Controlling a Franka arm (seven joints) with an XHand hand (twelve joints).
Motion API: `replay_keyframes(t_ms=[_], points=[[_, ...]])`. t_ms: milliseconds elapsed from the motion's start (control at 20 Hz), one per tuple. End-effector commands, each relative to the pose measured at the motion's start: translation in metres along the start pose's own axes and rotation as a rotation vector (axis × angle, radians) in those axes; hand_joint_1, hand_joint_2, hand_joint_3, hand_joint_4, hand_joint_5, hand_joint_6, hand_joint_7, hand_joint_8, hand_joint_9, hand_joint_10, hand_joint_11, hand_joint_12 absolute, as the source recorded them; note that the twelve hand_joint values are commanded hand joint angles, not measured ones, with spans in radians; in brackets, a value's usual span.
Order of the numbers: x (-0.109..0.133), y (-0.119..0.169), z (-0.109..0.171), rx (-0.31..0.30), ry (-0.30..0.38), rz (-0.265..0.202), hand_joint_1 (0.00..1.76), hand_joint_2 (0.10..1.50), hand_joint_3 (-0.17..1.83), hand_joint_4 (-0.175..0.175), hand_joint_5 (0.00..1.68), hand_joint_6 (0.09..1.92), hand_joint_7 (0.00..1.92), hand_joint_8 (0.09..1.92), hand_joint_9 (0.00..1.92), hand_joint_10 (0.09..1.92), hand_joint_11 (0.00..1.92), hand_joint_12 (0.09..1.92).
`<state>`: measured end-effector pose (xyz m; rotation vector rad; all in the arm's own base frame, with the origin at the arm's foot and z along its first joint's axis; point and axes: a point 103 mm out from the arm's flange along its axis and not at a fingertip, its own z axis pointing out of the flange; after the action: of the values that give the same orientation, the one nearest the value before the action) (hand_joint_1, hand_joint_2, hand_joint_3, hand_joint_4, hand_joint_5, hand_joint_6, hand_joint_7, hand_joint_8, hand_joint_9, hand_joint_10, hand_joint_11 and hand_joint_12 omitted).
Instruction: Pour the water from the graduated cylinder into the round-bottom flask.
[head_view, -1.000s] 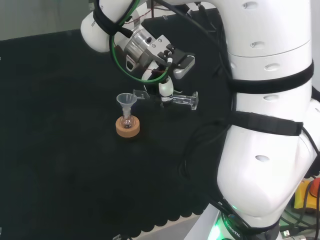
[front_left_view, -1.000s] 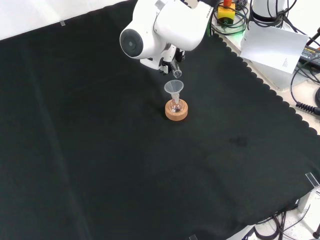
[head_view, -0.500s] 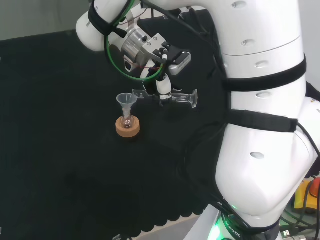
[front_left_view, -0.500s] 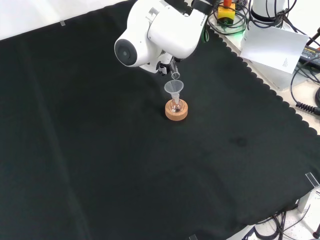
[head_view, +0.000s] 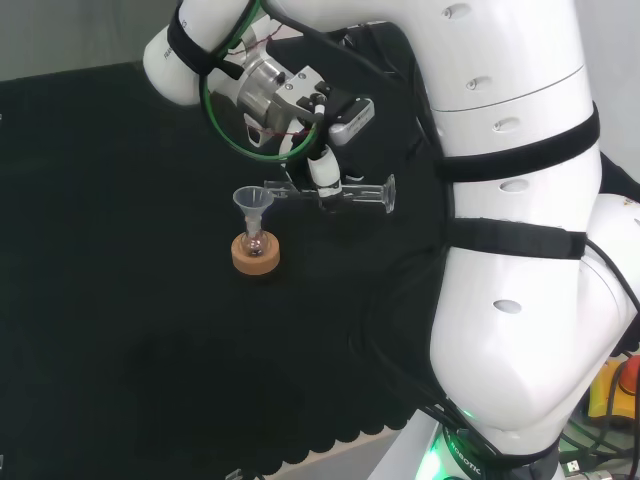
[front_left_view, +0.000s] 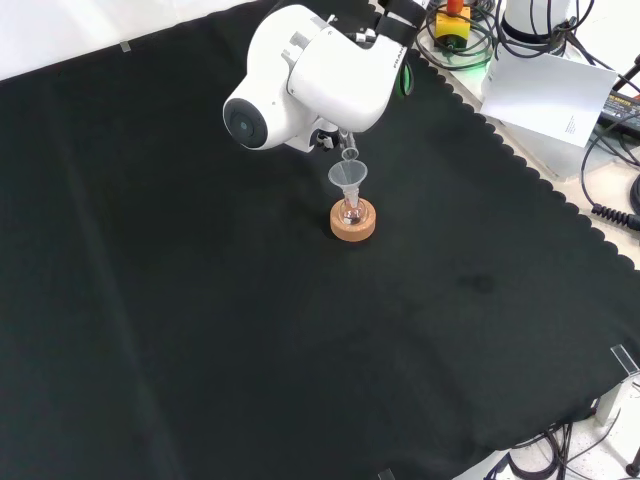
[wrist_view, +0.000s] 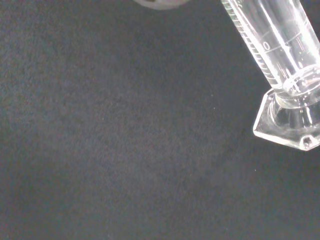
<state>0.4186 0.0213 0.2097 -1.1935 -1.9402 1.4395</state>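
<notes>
mid-pour. hand has its fingers curled round the cylinder, tipped about level, lip just above the funnel in the flask on its cork ring. can't tell how much water has gone over. left: finish draining, set cylinder down.

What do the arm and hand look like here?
The arm has glossy white rounded links with black bands and a round grey cap. A green cable loop and thin red wires run past a silver wrist to the black-and-white hand.
</notes>
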Motion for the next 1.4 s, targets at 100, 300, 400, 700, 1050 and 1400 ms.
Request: replay_keyframes(t_ms=[100,300,400,700,1050,1400], points=[[0.002,-0.004,-0.004,0.023,-0.008,0.015,1.26,1.1,0.0,-0.175,1.0,0.96,1.04,0.94,1.54,0.09,1.37,0.68],[0.004,-0.006,-0.007,0.038,-0.013,0.024,1.26,1.1,0.0,-0.175,1.0,0.96,1.04,0.94,1.54,0.09,1.37,0.68],[0.005,-0.007,-0.009,0.047,-0.017,0.028,1.26,1.1,0.0,-0.175,1.0,0.96,1.04,0.94,1.54,0.09,1.37,0.68],[0.008,-0.007,-0.012,0.112,-0.016,0.05,1.26,1.1,0.0,-0.175,1.0,0.95,1.04,0.94,1.54,0.09,1.37,0.68],[0.009,-0.011,-0.014,0.12,-0.014,0.055,1.26,1.1,0.0,-0.175,1.0,0.95,1.04,0.94,1.54,0.09,1.38,0.67],[0.011,-0.011,-0.017,0.146,-0.024,0.07,1.26,1.1,0.0,-0.175,1.01,0.95,1.04,0.94,1.54,0.09,1.38,0.67]])
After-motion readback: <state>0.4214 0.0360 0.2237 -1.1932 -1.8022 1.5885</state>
